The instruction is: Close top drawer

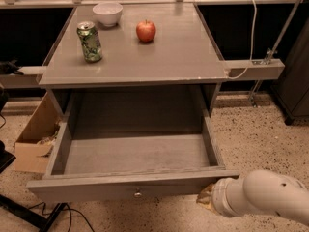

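The top drawer [96,191] stands pulled far out toward the near side from under the bench [169,57]. The tool [206,200] sits low at the right end of its front; I cannot tell whether it is clenched or released. A can [90,41], an apple [146,31] and a bowl [107,12] stand on the bench.

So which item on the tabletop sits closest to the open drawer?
The green can; bowl and apple sit farther back. Gripper is at the top drawer's right front corner.

White arm [270,197], tan gripper [205,198] at bottom-right
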`<state>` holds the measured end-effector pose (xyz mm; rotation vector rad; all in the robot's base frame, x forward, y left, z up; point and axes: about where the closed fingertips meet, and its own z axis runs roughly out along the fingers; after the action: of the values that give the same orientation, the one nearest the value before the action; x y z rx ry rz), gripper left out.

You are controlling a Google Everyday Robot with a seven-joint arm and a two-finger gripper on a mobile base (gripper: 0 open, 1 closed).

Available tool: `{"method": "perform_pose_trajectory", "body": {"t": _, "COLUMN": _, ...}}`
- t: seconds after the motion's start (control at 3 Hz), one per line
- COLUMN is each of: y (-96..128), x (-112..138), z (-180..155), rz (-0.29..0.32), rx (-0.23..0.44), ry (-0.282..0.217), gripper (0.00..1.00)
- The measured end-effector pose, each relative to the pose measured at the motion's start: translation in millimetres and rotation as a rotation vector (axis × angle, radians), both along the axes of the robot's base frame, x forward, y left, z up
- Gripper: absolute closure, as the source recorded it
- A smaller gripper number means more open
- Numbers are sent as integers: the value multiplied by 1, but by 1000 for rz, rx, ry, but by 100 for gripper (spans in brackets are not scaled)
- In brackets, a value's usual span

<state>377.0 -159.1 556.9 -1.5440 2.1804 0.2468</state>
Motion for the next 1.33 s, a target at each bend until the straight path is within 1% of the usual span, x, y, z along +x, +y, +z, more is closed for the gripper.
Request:
{"method": "perform_pose_trajectory", "body": {"t": 0.33, "y": 5, "x": 12, "z": -17, "rz": 9, "rx": 22, "ry": -27, "gripper": 100}}
{"method": "perform_pose_trajectory", "body": {"t": 0.67, "y": 7, "x": 33, "z": -17, "rz": 20, "rx": 33, "ry": -66, "gripper": 100}}
{"method": "perform_pose_trajectory", "body": {"t": 1.0, "y": 10, "x": 61, "z": -10, "rz": 38, "rx": 40, "ry": -110, "gripper": 100}}
{"method": "perform_pose_trajectory", "body": {"t": 1.33, "y": 11, "x": 69, "z": -7, "rz": 46, "rx": 42, "ry": -125, "gripper": 100}}
